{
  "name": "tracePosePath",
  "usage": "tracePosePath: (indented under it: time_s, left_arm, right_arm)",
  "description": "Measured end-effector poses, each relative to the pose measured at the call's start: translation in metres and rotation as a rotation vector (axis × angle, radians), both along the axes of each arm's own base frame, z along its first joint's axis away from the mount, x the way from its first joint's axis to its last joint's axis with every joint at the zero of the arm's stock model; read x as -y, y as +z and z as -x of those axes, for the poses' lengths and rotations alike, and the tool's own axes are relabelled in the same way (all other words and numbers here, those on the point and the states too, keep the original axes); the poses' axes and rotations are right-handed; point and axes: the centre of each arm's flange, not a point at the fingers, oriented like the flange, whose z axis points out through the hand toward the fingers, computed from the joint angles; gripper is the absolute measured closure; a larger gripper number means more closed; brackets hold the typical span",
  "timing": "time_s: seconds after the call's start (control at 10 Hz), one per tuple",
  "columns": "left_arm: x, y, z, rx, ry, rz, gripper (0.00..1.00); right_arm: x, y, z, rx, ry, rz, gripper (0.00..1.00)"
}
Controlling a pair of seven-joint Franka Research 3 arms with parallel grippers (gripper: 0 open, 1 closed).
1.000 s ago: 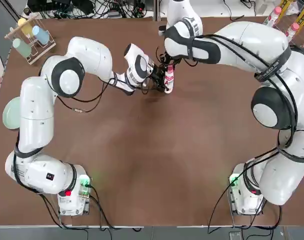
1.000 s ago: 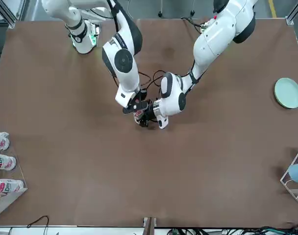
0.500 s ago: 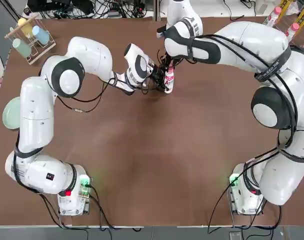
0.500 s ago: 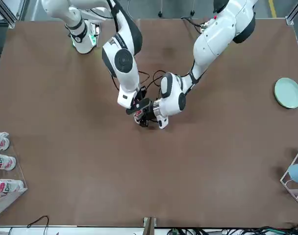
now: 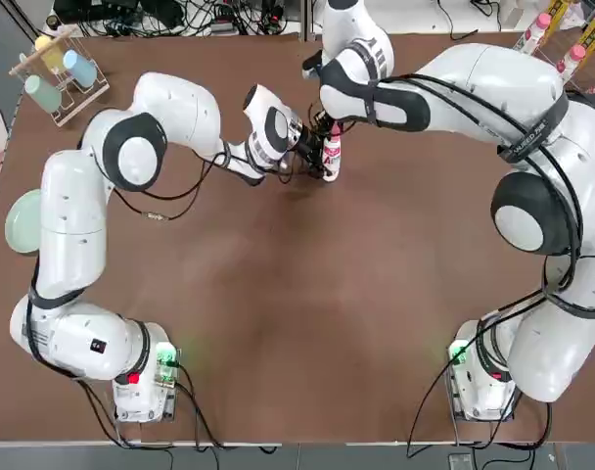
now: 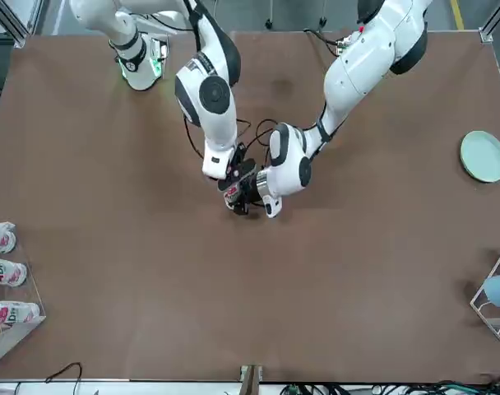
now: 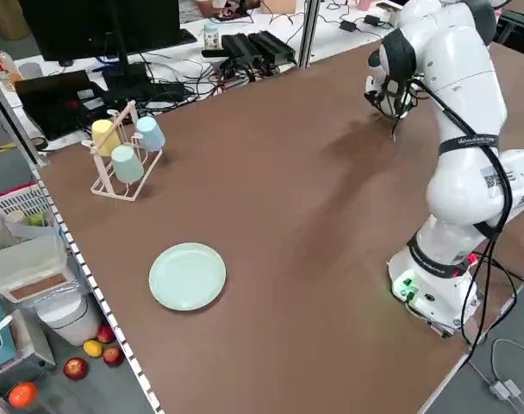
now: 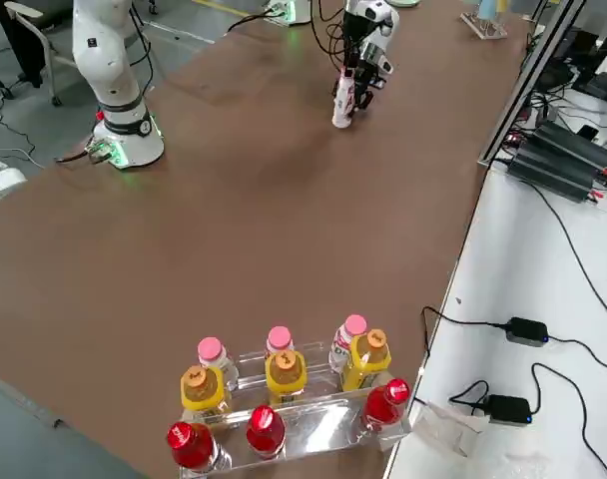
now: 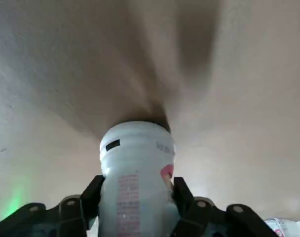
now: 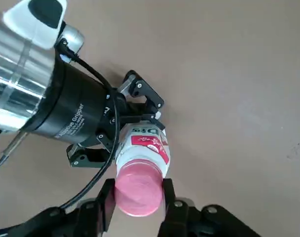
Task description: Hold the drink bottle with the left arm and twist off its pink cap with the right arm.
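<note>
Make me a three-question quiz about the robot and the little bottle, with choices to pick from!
1. Where is the drink bottle?
A. In the clear rack
B. On the green plate
C. Standing on the table between the two grippers

2. What colour is its cap?
A. Pink
B. Blue
C. Yellow

3. What is the left gripper doing?
A. Hanging open
B. Squeezing the bottle's body
C. Holding a cup

Answers:
1. C: the right side view shows it upright on the brown table, away from the rack.
2. A: the right wrist view shows a pink cap between the right gripper fingers.
3. B: the left wrist view shows both fingers pressed on the bottle.
</note>
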Motion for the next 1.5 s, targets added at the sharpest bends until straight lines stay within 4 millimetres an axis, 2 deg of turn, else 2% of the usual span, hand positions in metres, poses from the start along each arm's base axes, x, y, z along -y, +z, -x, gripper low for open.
tracePosePath:
  time_s: [0.4, 1.5]
  left_arm:
    - [0.0000, -0.0001, -0.0003, 0.000, 0.000, 0.000, 0.37]
    - [-0.0011, 0.0001, -0.0018, -0.003, 0.007, 0.000, 0.37]
  right_arm:
    - [-0.0007, -0.0001, 0.0001, 0.002, 0.022, -0.002, 0.57]
    - [-0.0026, 0.0005, -0.0008, 0.016, 0.225, -0.011, 0.57]
